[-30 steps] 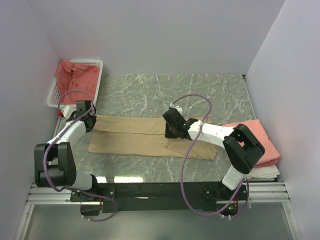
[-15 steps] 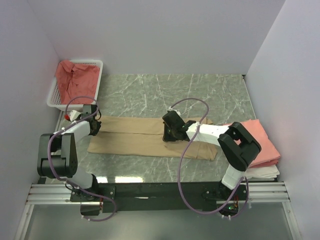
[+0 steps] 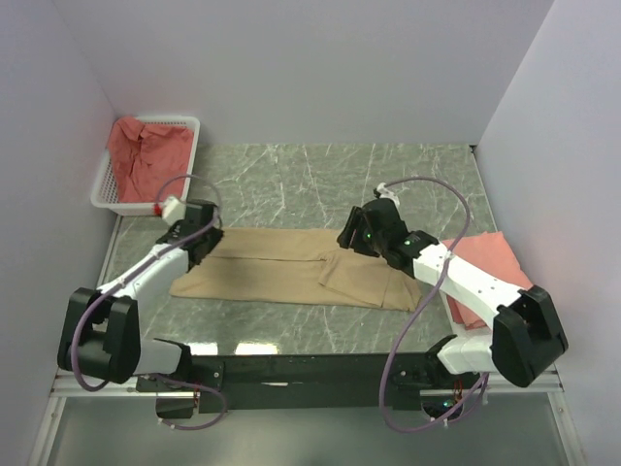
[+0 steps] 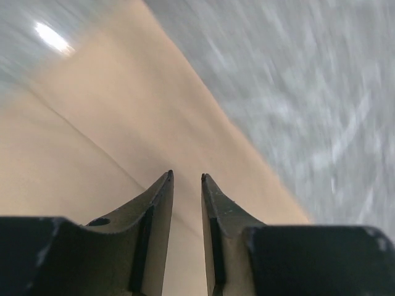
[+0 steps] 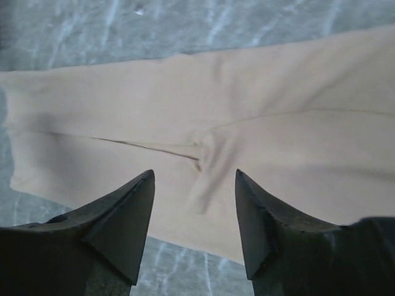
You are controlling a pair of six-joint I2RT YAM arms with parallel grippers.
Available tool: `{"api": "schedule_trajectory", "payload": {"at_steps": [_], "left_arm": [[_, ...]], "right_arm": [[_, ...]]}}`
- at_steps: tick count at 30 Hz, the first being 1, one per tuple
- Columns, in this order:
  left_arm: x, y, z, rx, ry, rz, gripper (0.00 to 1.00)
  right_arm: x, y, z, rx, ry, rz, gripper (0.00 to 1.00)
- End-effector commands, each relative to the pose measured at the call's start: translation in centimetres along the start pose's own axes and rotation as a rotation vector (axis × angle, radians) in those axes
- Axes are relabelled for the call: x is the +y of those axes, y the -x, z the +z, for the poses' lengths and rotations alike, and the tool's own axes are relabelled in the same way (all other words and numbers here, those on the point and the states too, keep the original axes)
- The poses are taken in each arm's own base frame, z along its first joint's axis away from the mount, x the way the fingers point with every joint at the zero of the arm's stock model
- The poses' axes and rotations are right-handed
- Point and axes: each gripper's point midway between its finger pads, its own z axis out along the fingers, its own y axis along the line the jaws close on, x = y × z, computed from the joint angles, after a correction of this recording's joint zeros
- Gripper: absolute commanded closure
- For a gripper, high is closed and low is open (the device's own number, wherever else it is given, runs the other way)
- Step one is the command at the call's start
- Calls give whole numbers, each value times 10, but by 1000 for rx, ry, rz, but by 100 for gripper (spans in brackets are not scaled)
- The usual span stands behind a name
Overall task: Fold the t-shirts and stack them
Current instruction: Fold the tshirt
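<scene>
Your tan trousers lie folded into a long strip mid-desk (image 3: 291, 180). Your left pincer (image 4: 186, 175) hovers at their 9 o'clock end, slightly parted and empty. Your right pincer (image 5: 195, 174), near 3 o'clock, gapes wider, also empty. At 10 o'clock a basket (image 3: 105, 184) holds a coral shirt (image 3: 146, 155). At 4 o'clock lies a folded pink shirt (image 3: 495, 267).

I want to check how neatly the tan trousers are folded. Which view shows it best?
The top external view: nearly all of the tan trousers lie in it as a long folded strip. The right wrist view shows only one creased part; the left wrist view shows only a blurred edge.
</scene>
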Motion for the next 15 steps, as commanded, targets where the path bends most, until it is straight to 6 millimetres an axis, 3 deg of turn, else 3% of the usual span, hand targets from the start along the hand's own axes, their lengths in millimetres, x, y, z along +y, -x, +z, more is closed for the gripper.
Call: {"api": "schedule_trajectory", "payload": {"at_steps": [1, 3, 4, 8, 13, 15], "left_arm": [[-20, -45, -21, 72, -99, 131, 70], [-28, -67, -26, 127, -166, 192, 70], [-29, -87, -33, 186, -201, 236, 70], [-31, -129, -42, 298, -295, 380, 67], [-18, -169, -49, 377, -303, 493, 69], [-13, -173, -49, 367, -281, 515, 69]], "right_arm": [[-34, -18, -8, 28, -102, 25, 36], [-48, -26, -10, 44, -141, 41, 33], [-52, -27, -12, 40, -150, 48, 33], [-74, -41, -15, 56, -209, 91, 32], [-87, -58, -7, 76, -234, 127, 32], [-86, -60, -1, 92, -238, 131, 32]]}}
